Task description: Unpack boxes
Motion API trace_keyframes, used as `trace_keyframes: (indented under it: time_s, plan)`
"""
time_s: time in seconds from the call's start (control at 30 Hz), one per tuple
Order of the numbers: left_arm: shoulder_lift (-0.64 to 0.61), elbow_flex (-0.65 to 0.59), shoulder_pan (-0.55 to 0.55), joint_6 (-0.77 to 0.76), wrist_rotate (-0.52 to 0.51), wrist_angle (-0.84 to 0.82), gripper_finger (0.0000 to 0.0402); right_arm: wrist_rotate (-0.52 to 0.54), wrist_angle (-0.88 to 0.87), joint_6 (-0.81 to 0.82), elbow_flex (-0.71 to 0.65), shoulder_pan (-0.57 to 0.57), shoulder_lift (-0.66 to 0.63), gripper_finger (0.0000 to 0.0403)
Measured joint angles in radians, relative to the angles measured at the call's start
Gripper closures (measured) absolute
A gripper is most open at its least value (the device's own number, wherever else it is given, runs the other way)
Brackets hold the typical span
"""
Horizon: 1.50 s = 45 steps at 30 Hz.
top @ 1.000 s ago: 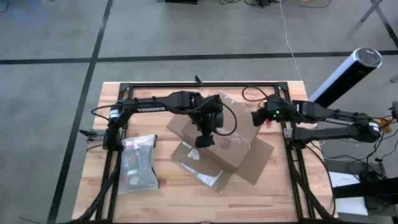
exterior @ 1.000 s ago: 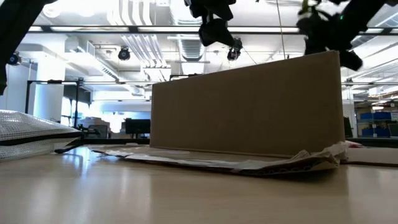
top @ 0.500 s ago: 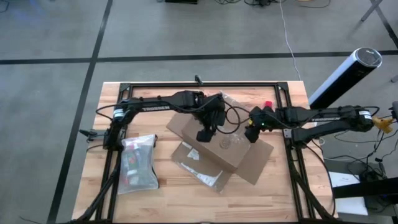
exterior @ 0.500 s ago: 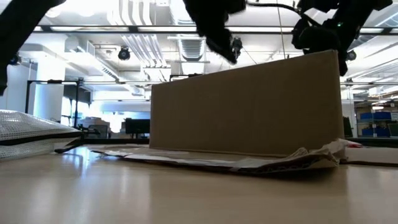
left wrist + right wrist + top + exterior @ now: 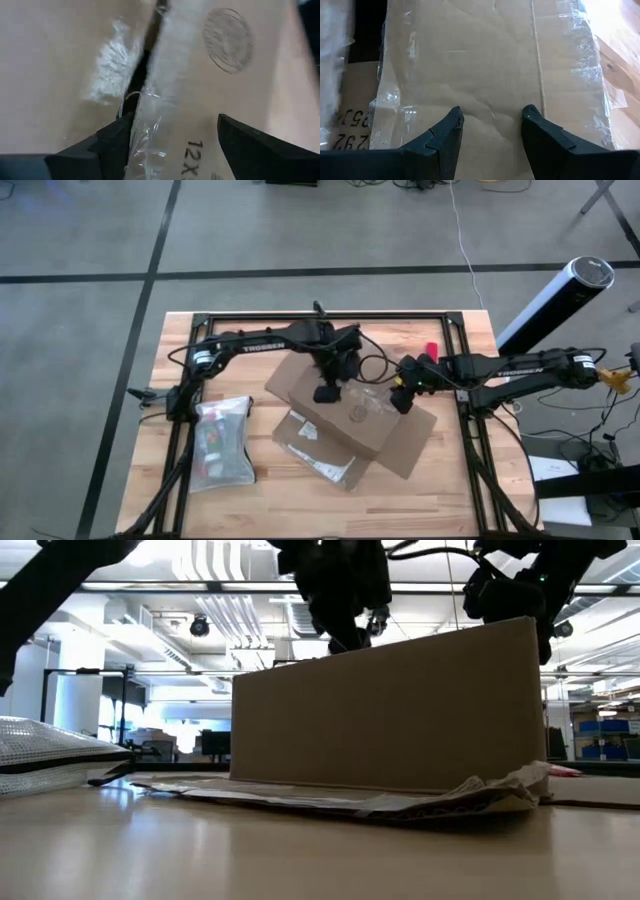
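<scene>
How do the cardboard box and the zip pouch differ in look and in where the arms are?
The cardboard box is brown, opaque and large; the zip pouch is smaller, flat and see-through. Both claws, left and right, hang open over the box; none is near the pouch. Both rest on the wooden table.

Bright overhead light; seemingly blurred close-ups

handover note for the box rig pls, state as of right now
Left gripper: open, low over the cardboard box, fingers straddling the taped top seam; holding nothing.
Right gripper: open, over the box top near its right edge, empty.
Box sits mid-table, a flap folded out flat on the right side. Zip pouch lies at the table's left. Something small and red lies near the back right corner.
Done: seam looks partly split.
Left: open the top flaps, take out the contents (not visible).
</scene>
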Motion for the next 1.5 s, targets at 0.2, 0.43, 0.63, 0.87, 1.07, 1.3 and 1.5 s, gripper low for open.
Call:
trace_keyframes:
  time_s: [0.2,0.43,0.63,0.87,1.07,1.3,1.5]
  plan:
    - [0.021,0.000,0.002,-0.037,0.140,-0.114,0.0169,0.007,0.010,0.001,-0.002,0.000,0.000,0.0229]
    - [0.006,0.005,0.001,-0.024,0.148,-0.131,0.0314,0.012,0.020,0.016,-0.002,-0.001,0.000,0.0231]
    - [-0.050,0.074,-0.061,-0.019,-0.113,-0.197,0.0398,0.052,0.020,0.037,0.006,-0.002,0.000,0.0229]
    - [-0.121,0.149,-0.215,-0.017,-0.483,-0.210,0.0401,0.063,0.033,0.047,0.008,-0.029,0.003,0.0225]
    - [-0.124,0.151,-0.359,-0.054,-0.585,-0.203,0.0401,0.059,0.037,0.054,0.009,-0.082,0.002,0.0224]
    - [-0.112,0.031,-0.438,-0.148,-0.624,-0.148,0.0401,0.063,0.036,0.038,0.010,-0.134,0.007,0.0224]
    - [-0.102,-0.141,-0.462,-0.222,-0.615,-0.072,0.0401,0.021,0.107,0.001,0.009,-0.132,-0.020,0.0224]
